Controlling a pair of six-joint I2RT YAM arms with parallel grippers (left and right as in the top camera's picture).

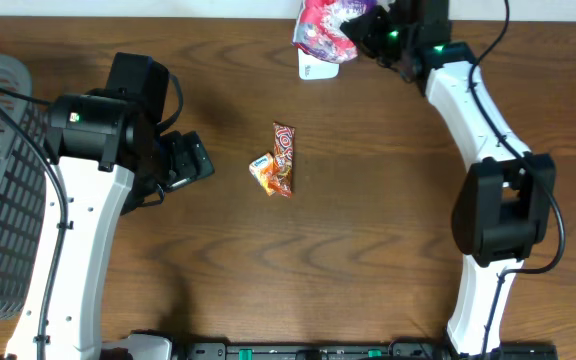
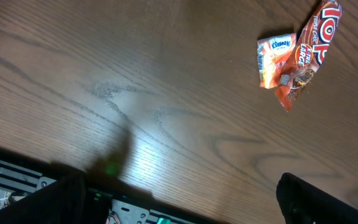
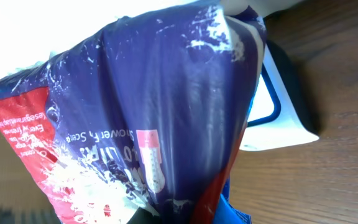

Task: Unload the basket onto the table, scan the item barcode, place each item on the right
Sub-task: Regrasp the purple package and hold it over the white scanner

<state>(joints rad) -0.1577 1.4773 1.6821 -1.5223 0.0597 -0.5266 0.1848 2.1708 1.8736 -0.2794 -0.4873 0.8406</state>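
A crinkled purple, red and white plastic bag (image 3: 154,124) fills the right wrist view, pinched at its edge by the right fingers (image 1: 366,32), which are closed tight on it. Just beyond those fingers, partly behind the bag, lies a white box-shaped scanner with a dark-rimmed window (image 3: 278,118), at the far edge of the brown wooden tabletop (image 1: 368,220).

So the pick-up and the carry look done: the bag hangs right at the scanner. No barcode shows on the side I can see, so I cannot tell whether it faces the window; the reading itself is likely what remains.

The left fingers (image 1: 196,160) stand wide apart and hold nothing. Ahead of them, well apart, lie a long orange-brown candy wrapper (image 1: 284,158) and a small orange and white tissue packet (image 1: 261,172), touching each other.
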